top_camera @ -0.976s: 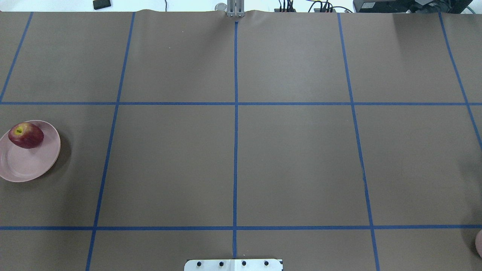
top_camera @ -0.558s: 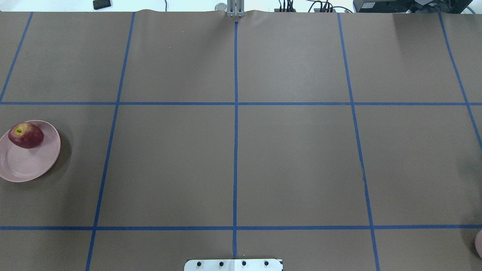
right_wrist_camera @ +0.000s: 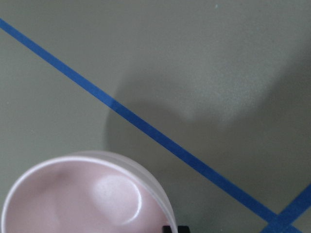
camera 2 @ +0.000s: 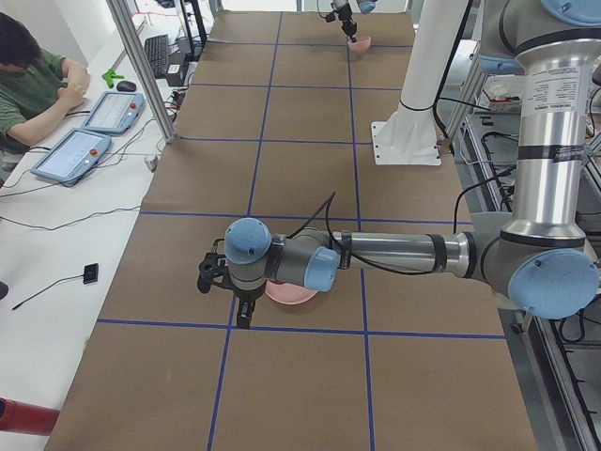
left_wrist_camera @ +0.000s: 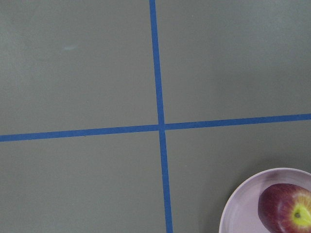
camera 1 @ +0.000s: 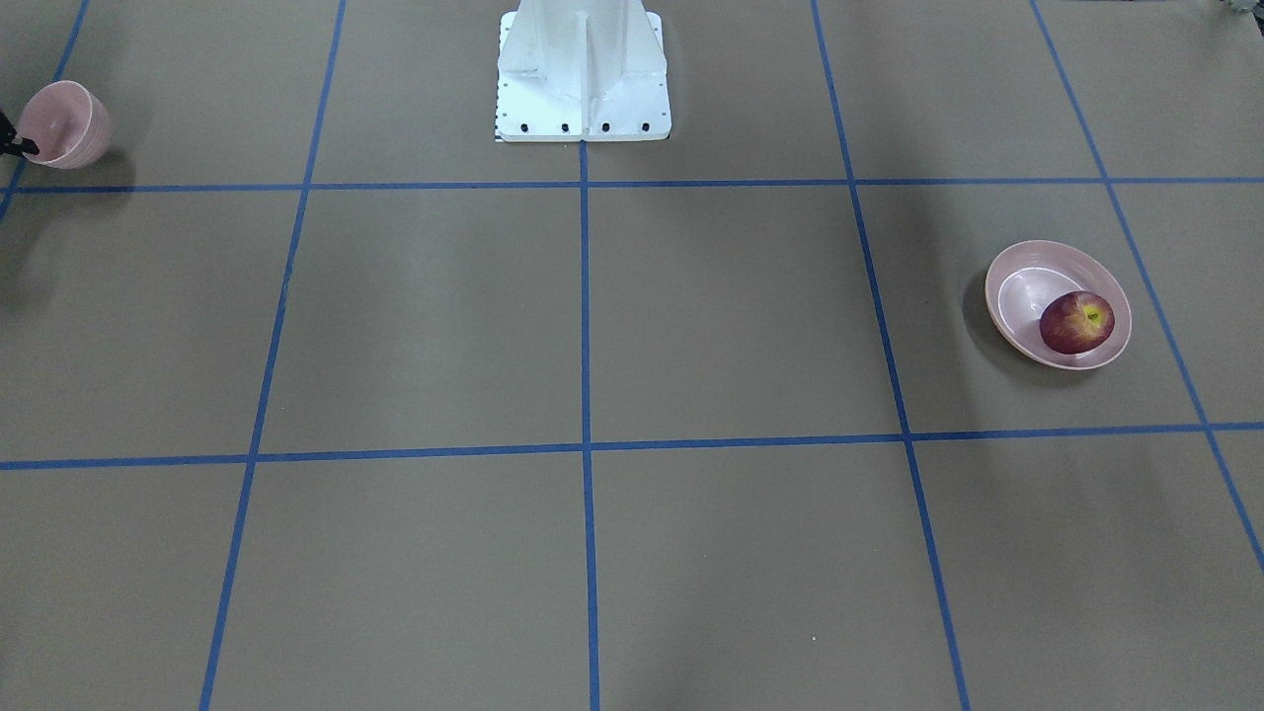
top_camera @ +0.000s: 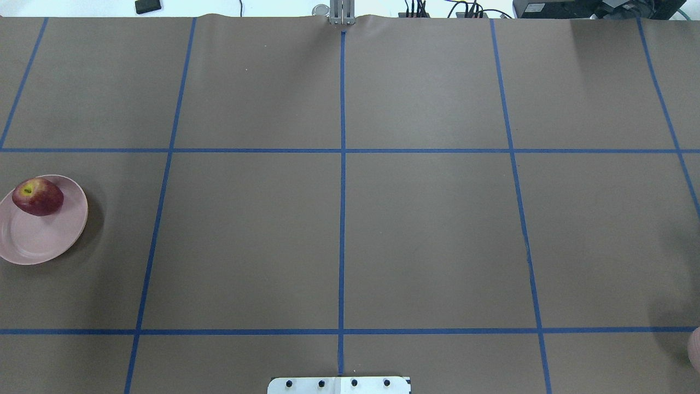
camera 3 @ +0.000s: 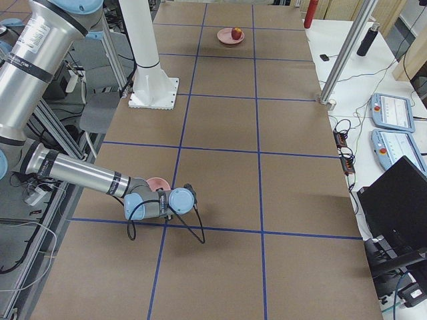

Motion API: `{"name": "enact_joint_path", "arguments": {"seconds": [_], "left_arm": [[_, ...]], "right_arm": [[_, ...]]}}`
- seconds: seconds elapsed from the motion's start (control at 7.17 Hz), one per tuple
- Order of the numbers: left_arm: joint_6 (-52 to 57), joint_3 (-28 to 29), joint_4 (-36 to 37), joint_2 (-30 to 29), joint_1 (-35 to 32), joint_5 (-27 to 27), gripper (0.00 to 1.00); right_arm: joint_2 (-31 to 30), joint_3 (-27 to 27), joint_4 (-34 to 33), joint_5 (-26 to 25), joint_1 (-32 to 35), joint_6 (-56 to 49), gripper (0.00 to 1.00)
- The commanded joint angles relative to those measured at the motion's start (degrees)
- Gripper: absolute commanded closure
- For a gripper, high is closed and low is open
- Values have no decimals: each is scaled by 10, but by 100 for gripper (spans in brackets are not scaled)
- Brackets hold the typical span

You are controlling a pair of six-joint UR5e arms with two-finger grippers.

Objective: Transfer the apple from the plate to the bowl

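The dark red apple (top_camera: 37, 197) lies on the far side of the pale pink plate (top_camera: 33, 243) at the table's left edge; it also shows in the front view (camera 1: 1076, 322) and the left wrist view (left_wrist_camera: 286, 211). My left gripper (camera 2: 243, 318) hangs beside the plate, seen only from the side, so I cannot tell its state. The small pink bowl (camera 1: 64, 123) stands at the table's right edge. My right gripper (right_wrist_camera: 174, 228) is at the bowl's rim (right_wrist_camera: 160, 199), its dark fingertips close together on it.
The brown table cover (top_camera: 426, 230) carries a grid of blue tape lines. The white robot base (camera 1: 583, 69) stands at the middle of the near edge. An operator (camera 2: 33, 80) sits at tablets beyond the table's far side.
The shadow at the right edge of the overhead view has grown and shifted, and the bowl's sliver there has moved slightly. The apple and plate have not moved.
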Motion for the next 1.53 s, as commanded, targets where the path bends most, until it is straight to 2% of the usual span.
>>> {"name": "enact_joint_path", "arguments": {"seconds": [0.0,0.28,0.42,0.7,0.84,1.12,1.39], "left_arm": [[0,-1,0,1,0,0,2],[-1,-1,0,1,0,-1,2],[3,-1,0,1,1,-1,2],[-1,-1,1,-1,2,1,2],[-1,1,1,1,2,0,2],[3,2,0,0,2,-1,2],[-2,27,1,-6,3,3,2]], "right_arm": [[26,3,0,54,49,54,100],[94,0,-1,47,84,141,100],[136,0,0,43,94,218,100],[216,-3,-3,12,120,340,100],[277,-14,-22,-15,121,413,100],[399,-12,-123,-56,103,458,100],[524,-17,-194,-123,25,543,100]]}}
